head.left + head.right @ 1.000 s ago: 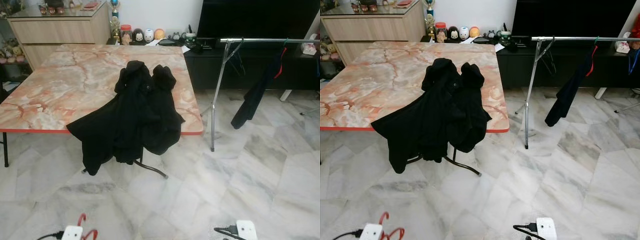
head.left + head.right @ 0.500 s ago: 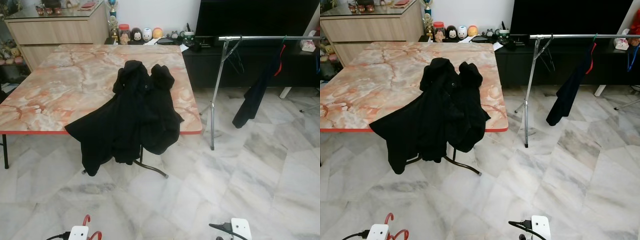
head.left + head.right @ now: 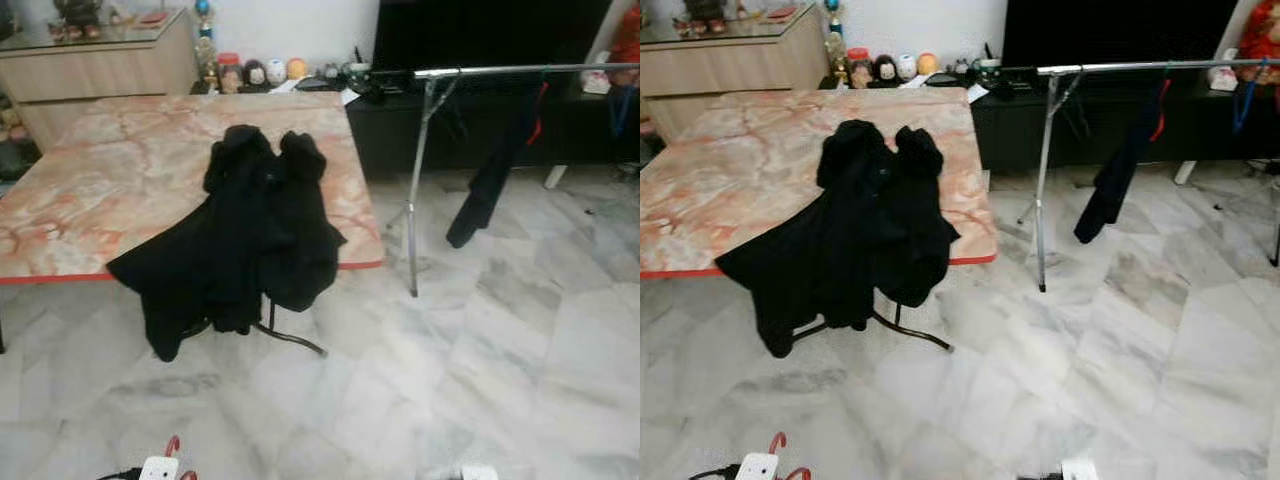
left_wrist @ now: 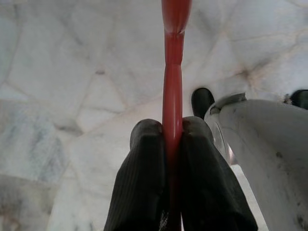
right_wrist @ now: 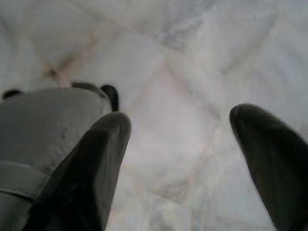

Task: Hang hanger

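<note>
Status: carrying stage; hanging not yet done.

Desk (image 3: 110, 170): marble-patterned top, red edge; a black garment (image 3: 240, 235) lies on it and droops over the front edge. It sits left of the likely path to the rail.
Clothes rail (image 3: 520, 70): far right, well apart from the robot; dark clothing (image 3: 490, 175) hangs on it.
Red hanger (image 4: 172, 96): clamped between the left end effector (image 4: 172, 132) fingers, low over the marble floor (image 3: 480, 360).
Right end effector (image 5: 180, 127): spread apart, grasping nothing.
</note>
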